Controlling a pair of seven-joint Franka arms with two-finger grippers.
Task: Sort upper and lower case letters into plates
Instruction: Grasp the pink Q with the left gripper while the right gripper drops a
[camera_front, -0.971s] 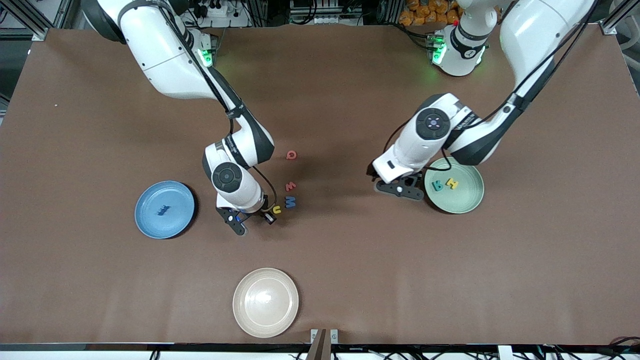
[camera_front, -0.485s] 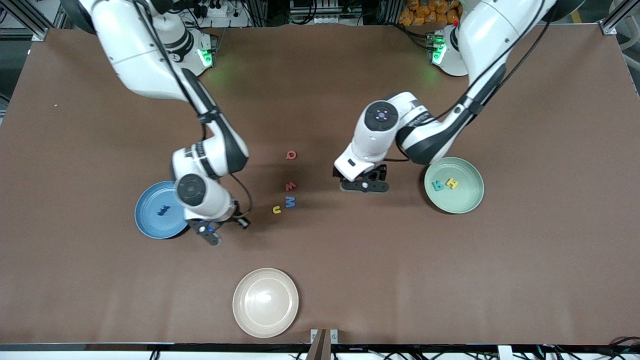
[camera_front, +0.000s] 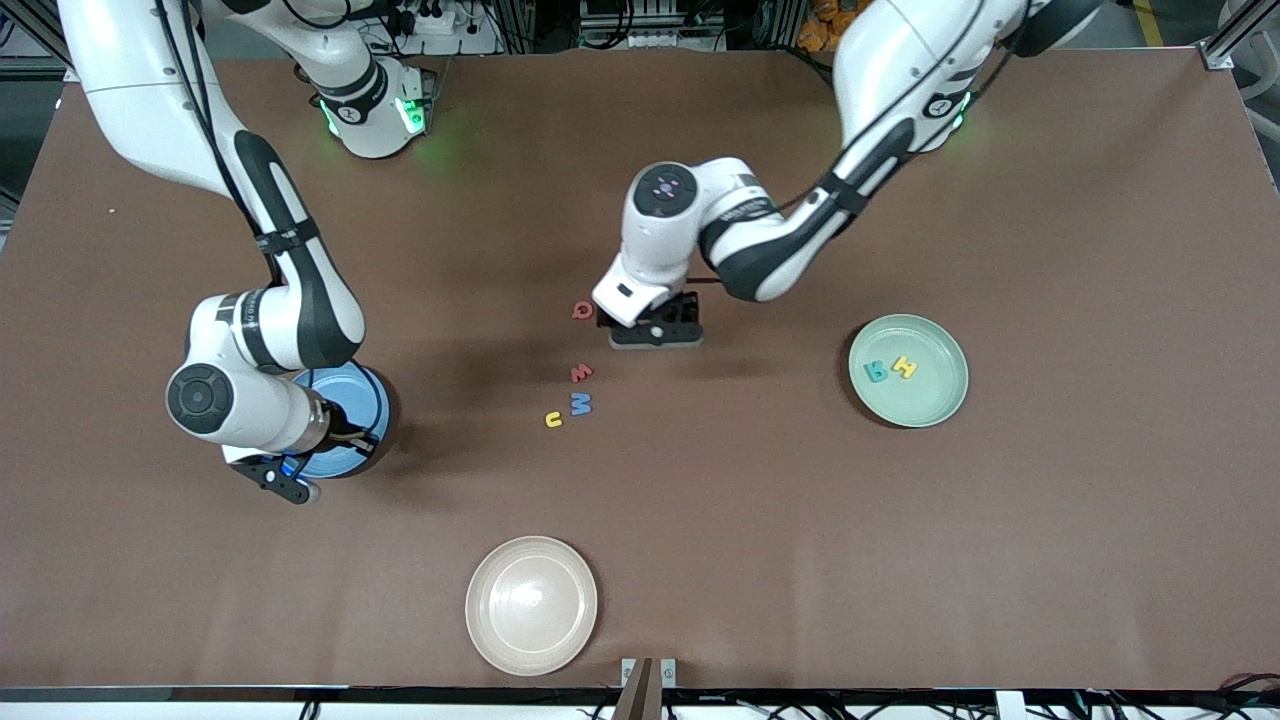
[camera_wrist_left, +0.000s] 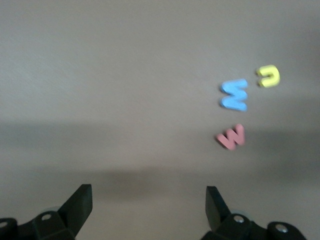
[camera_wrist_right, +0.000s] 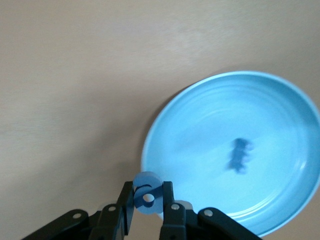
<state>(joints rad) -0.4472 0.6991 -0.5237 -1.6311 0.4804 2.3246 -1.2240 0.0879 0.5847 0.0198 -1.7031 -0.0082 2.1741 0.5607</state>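
Pinching a small blue letter (camera_wrist_right: 146, 199) between its fingers, the right gripper (camera_front: 290, 478) hangs over the edge of the blue plate (camera_front: 372, 395), on the plate's side nearer the loose letters; the wrist view shows the letter just over the rim, and a dark blue letter (camera_wrist_right: 240, 155) lying inside the plate. Taking that blue plate as the landmark, the loose letters lie on the bare table toward the left arm's end from it: a yellow letter (camera_front: 553, 419) closest, a blue letter (camera_front: 581, 403) just beside that, a red letter (camera_front: 581, 373) a little farther from the front camera, and another red letter (camera_front: 582, 310) farther still. The left gripper (camera_front: 655, 335) hovers with its jaws spread wide and empty, just beside that last red letter. The pale green plate (camera_front: 940, 400) sits well apart toward the left arm's end, holding a teal letter (camera_front: 877, 372) and a yellow letter (camera_front: 904, 367). A cream plate (camera_front: 531, 604) rests nearer the front camera than the blue plate.
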